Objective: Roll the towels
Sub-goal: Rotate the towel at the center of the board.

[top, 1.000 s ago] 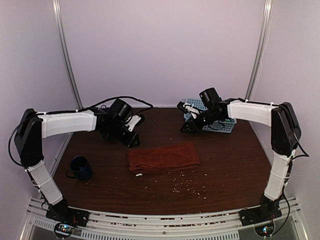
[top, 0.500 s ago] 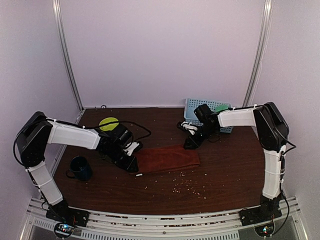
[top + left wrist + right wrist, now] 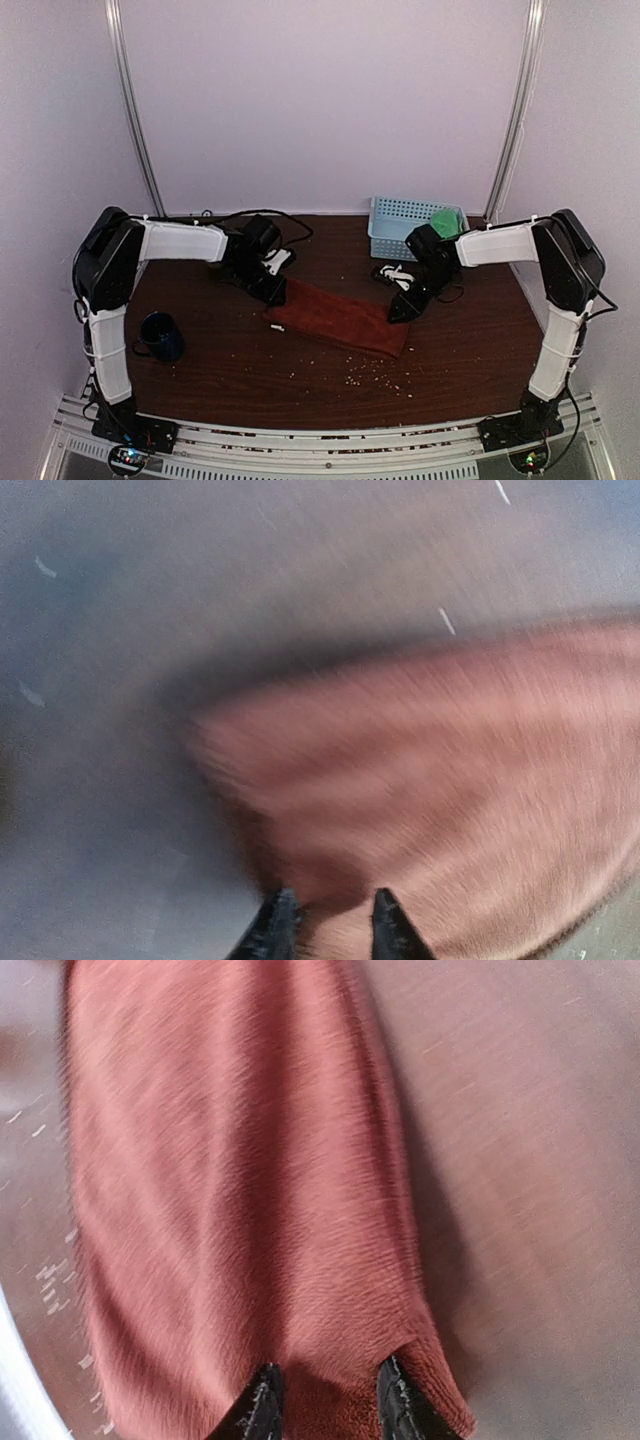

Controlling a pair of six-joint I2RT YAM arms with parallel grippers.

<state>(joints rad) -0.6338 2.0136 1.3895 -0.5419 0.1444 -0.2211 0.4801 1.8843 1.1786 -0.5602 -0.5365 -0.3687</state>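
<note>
The rust towel (image 3: 340,318) lies folded and slanted on the brown table, left end farther back, right end nearer. My left gripper (image 3: 272,293) is part open at its left end; in the blurred left wrist view the towel (image 3: 450,770) lies beneath the parted fingertips of the left gripper (image 3: 330,930). My right gripper (image 3: 400,308) is part open at the towel's right end; in the right wrist view the cloth (image 3: 240,1180) sits between the tips of the right gripper (image 3: 328,1395). The green towel (image 3: 445,218) lies in the light-blue basket (image 3: 398,228).
A dark blue mug (image 3: 160,336) stands at the front left. Pale crumbs (image 3: 365,372) are scattered in front of the towel. A small white scrap (image 3: 273,328) lies by the towel's left end. Cables trail behind both wrists.
Both grippers came down onto the rust towel's ends. The towel has turned from lying straight across to slanted, its left end pulled back and its right end drawn forward.
</note>
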